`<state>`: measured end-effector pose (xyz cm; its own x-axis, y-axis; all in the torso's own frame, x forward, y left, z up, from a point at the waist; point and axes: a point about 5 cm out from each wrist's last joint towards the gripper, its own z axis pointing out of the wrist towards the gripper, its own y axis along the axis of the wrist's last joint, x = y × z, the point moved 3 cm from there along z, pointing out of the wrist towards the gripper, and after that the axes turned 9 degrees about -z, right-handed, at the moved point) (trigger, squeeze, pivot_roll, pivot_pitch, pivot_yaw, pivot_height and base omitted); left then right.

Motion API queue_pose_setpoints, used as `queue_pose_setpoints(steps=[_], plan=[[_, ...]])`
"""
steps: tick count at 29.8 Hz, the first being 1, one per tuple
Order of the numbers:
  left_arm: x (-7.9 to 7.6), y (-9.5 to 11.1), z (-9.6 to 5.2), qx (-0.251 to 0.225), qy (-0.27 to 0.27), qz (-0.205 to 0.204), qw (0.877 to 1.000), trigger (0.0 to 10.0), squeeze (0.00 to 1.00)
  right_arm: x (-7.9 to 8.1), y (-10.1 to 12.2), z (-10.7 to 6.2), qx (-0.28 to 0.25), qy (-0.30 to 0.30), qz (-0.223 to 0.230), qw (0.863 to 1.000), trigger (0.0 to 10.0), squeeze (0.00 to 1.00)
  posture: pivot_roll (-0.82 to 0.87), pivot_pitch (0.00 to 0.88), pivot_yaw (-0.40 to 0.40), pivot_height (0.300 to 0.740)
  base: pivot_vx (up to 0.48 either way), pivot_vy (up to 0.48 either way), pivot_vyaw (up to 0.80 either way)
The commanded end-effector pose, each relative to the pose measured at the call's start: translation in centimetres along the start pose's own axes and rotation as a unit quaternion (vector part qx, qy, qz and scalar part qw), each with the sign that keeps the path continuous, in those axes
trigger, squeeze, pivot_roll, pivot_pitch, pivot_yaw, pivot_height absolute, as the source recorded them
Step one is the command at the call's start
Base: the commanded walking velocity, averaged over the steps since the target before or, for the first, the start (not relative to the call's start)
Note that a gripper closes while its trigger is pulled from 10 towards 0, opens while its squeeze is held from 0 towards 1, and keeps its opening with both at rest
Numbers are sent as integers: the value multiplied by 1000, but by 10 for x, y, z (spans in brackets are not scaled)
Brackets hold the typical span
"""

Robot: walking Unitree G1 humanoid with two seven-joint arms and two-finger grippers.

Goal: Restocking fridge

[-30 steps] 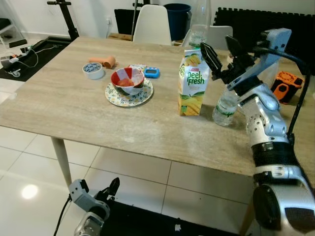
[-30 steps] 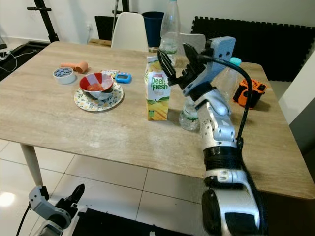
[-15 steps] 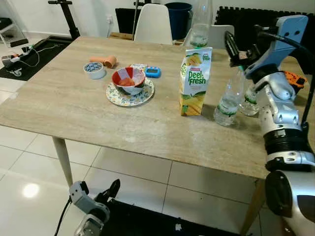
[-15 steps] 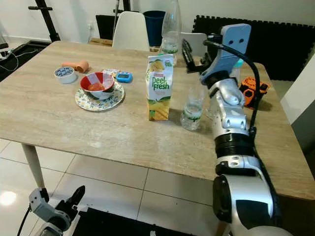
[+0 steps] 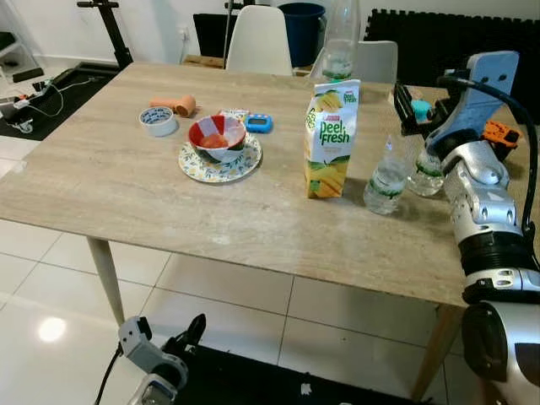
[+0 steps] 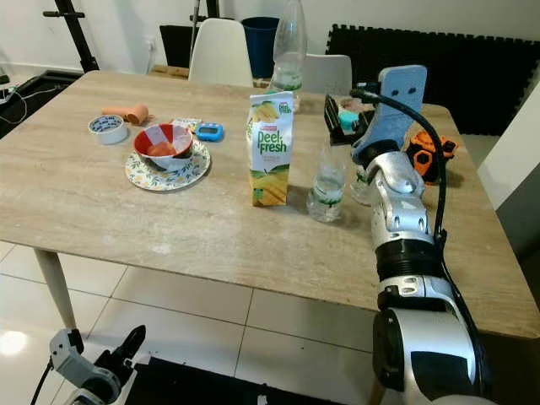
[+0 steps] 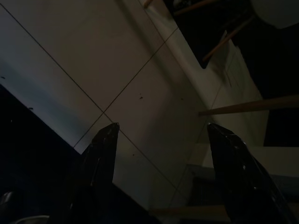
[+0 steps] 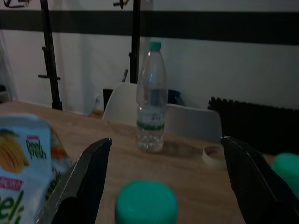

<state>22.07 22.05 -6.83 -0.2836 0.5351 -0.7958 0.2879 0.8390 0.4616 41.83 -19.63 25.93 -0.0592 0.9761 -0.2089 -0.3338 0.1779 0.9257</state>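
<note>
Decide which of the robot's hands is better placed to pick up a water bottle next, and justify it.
The right hand: it hovers open above the small water bottles on the table. The left hand hangs below the tabletop, near the floor.

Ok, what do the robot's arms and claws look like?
The right arm is silver metal in rounded segments with black joint bands, a pale blue wrist block and a black cable looping alongside. Its right claw has two long black fingers, as does the left claw, on a grey wrist.
</note>
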Motion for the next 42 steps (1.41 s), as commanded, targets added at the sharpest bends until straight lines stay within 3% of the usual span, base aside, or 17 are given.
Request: queue_pose_setpoints(steps=[1, 10, 11, 12, 13, 28, 34, 36, 37, 38, 42], plan=[[5, -6, -4, 11, 14, -5, 1000, 10000, 0, -1, -10, -3, 21, 4, -2, 1000, 10000, 0, 4, 39, 23, 740, 0, 0, 0], [7, -7, -4, 13, 19, -3, 1000, 10000, 0, 11, -31, -10, 64, 12, 21, 998, 10000, 0, 4, 35, 22, 740, 0, 0, 0], [7, -7, -5, 13, 21, -3, 1000, 10000, 0, 11, -33, -10, 68, 14, 21, 997, 5804, 0, 6, 35, 21, 740, 0, 0, 0], [8, -7, -5, 13, 22, -3, 1000, 10000, 0, 11, -34, -10, 71, 15, 20, 997, 4902, 0, 6, 35, 21, 740, 0, 0, 0], [8, -7, -5, 13, 24, -3, 1000, 10000, 0, 11, -35, -11, 72, 15, 20, 997, 0, 0, 6, 33, 20, 740, 0, 0, 0], [9, -7, -5, 13, 33, -3, 999, 10000, 0, 5, -27, -10, 51, 10, 41, 998, 0, 0, 7, 24, 23, 740, 0, 0, 0], [8, -10, -4, 22, 31, -5, 999, 10000, 0, 14, -2, -11, -16, 82, 68, 994, 0, 0, 12, 37, 23, 740, 0, 0, 0], [11, -13, -6, 29, 41, -6, 999, 10000, 0, 27, 16, -27, -72, 176, 89, 978, 0, 0, 18, 31, 12, 740, 0, 0, 0], [11, -13, -6, 29, 41, -6, 999, 10000, 0, 27, 16, -27, -72, 176, 89, 978, 0, 0, 18, 31, 12, 740, 0, 0, 0], [12, -15, -7, 32, 44, -8, 998, 10000, 0, 33, 23, -37, -97, 219, 98, 966, 0, 0, 18, 31, 12, 740, 0, 0, 0], [21, -27, -13, 66, 76, 8, 995, 10000, 0, 57, 58, -90, -184, 405, 132, 886, 0, 0, 15, 24, 7, 740, 0, 0, 0]])
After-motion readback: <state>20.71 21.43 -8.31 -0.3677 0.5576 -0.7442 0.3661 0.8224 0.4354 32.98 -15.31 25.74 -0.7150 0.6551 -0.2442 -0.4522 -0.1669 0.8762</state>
